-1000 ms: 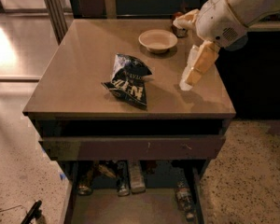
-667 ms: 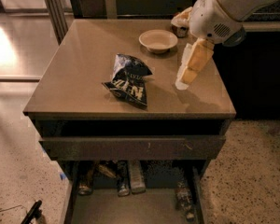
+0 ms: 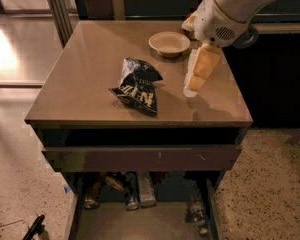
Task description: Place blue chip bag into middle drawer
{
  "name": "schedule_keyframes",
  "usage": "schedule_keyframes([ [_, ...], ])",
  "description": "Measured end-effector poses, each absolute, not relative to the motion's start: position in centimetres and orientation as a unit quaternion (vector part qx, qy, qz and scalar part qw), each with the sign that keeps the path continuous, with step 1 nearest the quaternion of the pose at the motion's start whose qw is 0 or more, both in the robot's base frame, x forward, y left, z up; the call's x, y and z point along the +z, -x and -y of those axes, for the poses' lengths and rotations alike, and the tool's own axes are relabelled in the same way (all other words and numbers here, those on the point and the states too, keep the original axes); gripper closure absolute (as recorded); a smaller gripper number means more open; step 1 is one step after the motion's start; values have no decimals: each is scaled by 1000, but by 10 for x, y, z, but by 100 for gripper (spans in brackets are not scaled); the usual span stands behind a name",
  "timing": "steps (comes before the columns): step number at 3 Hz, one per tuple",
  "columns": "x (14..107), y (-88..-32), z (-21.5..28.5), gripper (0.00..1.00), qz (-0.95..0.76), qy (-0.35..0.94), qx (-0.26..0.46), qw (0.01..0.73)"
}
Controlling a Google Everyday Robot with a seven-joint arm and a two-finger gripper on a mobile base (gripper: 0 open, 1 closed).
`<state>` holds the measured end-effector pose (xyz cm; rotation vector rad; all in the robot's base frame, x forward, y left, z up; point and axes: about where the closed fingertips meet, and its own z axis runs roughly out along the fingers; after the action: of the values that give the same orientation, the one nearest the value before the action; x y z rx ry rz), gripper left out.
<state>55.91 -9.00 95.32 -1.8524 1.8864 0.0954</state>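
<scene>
The blue chip bag is dark navy with white lettering and lies crumpled on the tan cabinet top, a little left of centre. My gripper hangs from the white arm, pointing down well above the top, to the right of the bag and apart from it. It holds nothing that I can see. The middle drawer is pulled out at the bottom of the cabinet, showing dark side walls and a grey-tan floor.
A shallow cream bowl sits at the back of the top, beside the arm. A dark brown drawer front juts out slightly below the top. Several cans and bottles lie along the back and right side of the open drawer.
The gripper has moved a little to the left, toward the chip bag, staying at about the same height. The bag and the bowl have not moved.
</scene>
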Motion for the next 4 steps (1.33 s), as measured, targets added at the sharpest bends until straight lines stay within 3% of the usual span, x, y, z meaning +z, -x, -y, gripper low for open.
schedule_keyframes([
  [4, 950, -593, 49, 0, -679, 684, 70, 258],
])
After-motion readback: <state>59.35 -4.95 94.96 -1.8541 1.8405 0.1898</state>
